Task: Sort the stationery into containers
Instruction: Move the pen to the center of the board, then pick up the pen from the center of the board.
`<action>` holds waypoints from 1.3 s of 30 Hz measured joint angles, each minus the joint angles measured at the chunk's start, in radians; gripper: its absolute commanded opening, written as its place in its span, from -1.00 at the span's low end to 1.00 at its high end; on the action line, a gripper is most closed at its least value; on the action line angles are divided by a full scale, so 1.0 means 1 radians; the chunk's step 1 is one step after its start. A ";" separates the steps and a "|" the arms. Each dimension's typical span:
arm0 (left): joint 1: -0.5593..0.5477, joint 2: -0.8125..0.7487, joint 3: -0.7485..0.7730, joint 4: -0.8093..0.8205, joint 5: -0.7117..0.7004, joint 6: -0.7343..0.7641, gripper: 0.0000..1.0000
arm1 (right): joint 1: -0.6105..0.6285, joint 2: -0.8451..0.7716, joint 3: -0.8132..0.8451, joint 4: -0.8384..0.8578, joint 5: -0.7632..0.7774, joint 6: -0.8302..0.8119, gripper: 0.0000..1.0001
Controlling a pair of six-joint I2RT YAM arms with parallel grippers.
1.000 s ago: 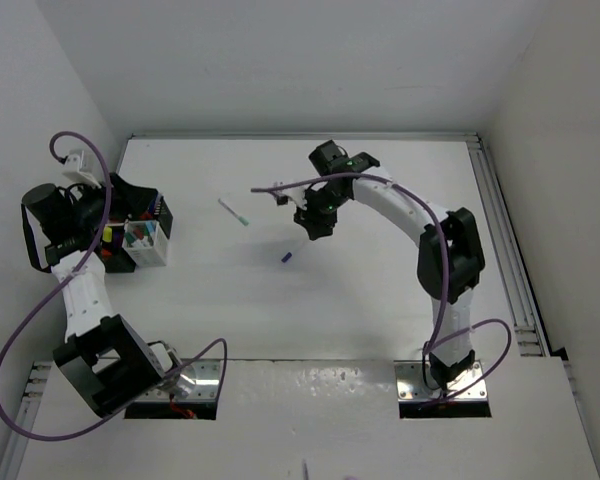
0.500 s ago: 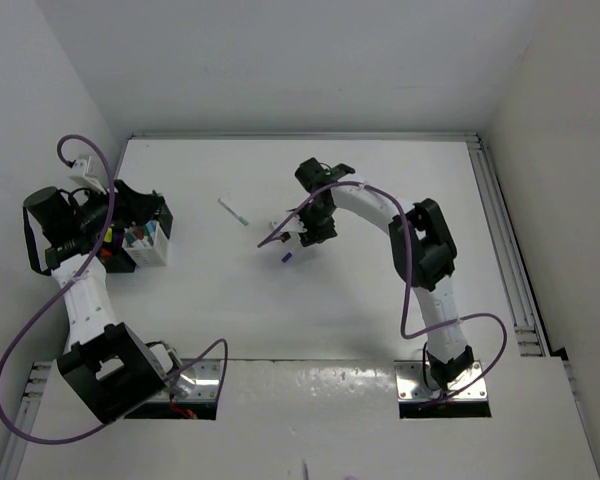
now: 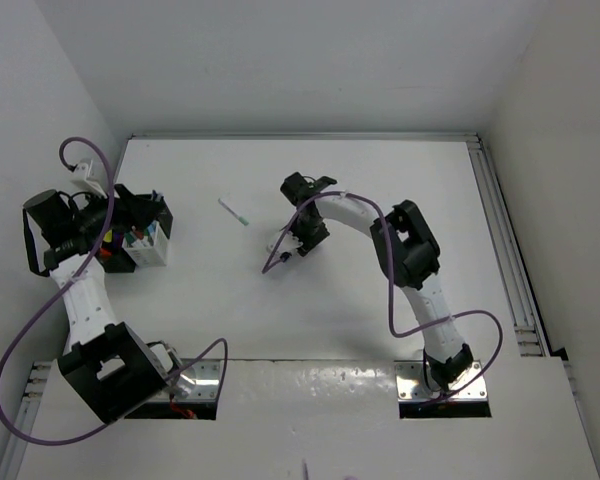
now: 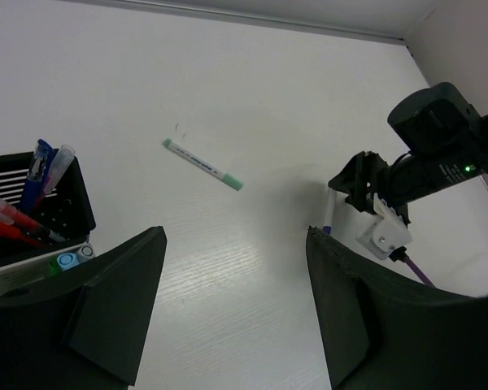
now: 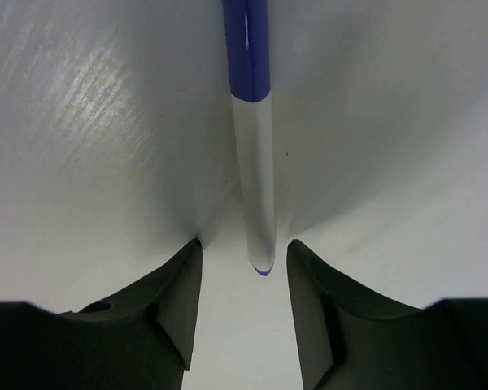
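Observation:
A white pen with a blue cap (image 5: pixel 252 122) lies on the table between the two fingers of my right gripper (image 5: pixel 244 244), which is open and low around the pen's white end. In the top view the right gripper (image 3: pixel 298 238) is at the table's middle, over this pen (image 3: pixel 280 250). A white pen with a green cap (image 4: pixel 202 164) lies apart to the left (image 3: pixel 234 211). My left gripper (image 4: pixel 234 236) is open and empty, held beside the containers: a black mesh holder (image 4: pixel 65 213) with several pens and a white holder (image 4: pixel 28 275).
The holders stand together at the table's left edge (image 3: pixel 145 242). My right arm's purple cable (image 3: pixel 272 262) hangs beside the blue-capped pen. A metal rail (image 3: pixel 500 230) runs along the table's right side.
My right gripper has moved left and down across the table and now straddles the blue-capped pen. The left arm has barely shifted over the holders.

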 measured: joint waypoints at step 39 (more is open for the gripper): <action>0.102 -0.064 0.002 -0.034 0.072 0.000 0.54 | 0.111 0.008 -0.035 -0.407 0.019 0.380 -0.16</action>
